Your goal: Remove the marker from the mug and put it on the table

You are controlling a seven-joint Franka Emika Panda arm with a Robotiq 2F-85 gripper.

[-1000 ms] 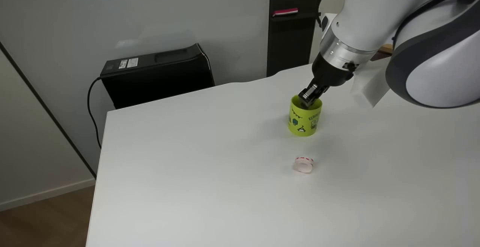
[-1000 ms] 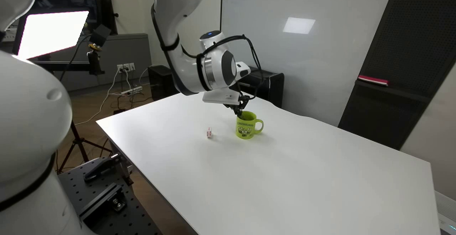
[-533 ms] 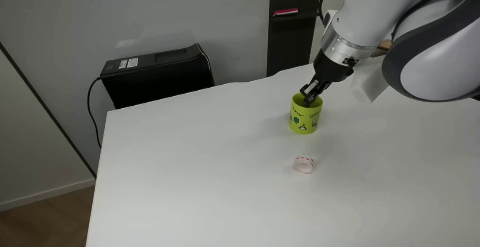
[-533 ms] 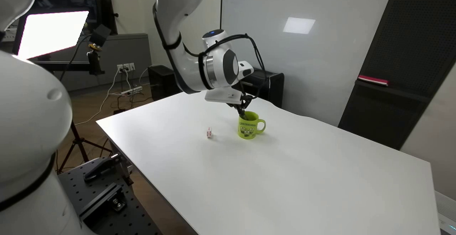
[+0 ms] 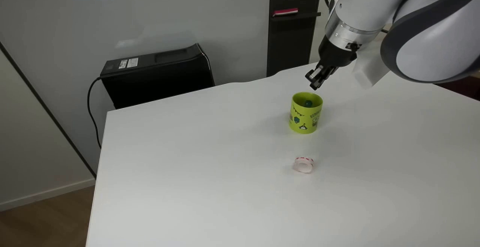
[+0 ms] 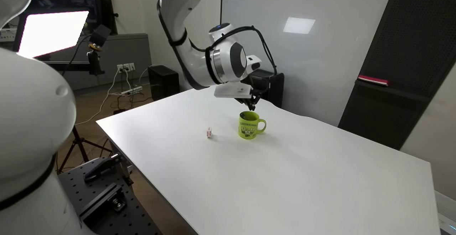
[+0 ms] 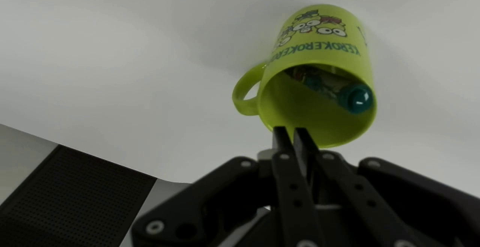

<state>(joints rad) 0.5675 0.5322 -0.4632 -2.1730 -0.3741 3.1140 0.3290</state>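
- In an exterior view, a robot's gripper (image 5: 312,81) hung just above a lime-green mug (image 5: 304,117), between twelve and one o'clock from its opening. The mug stood upright on a white table (image 5: 195,172), the dark green end of a marker (image 5: 308,104) showing inside it. A small pale roll (image 5: 303,166) with red marks sat apart from the mug, at six o'clock. A black case (image 5: 161,78) stood past the table's edge, between nine and ten o'clock.
- In an exterior view, the white arm (image 6: 197,69) hung down from between eleven and twelve o'clock, the gripper just over the mug. The mug's handle (image 6: 263,126) pointed to three o'clock, and a dark bit of the marker showed at the opening's nine-o'clock side. A bright light panel (image 6: 53,33) glowed near ten o'clock in the frame.
- In the wrist view, the gripper's fingers (image 7: 280,138) were drawn together, their tips covering part of the mug's rim between seven and eight o'clock. The marker lay slanted inside the mug, its glossy teal end by the wall between two and three o'clock, its patterned barrel running toward ten o'clock. Cartoon faces and upside-down lettering marked the mug's side. A dark perforated panel (image 7: 82,194) stood beyond the table at eight o'clock.
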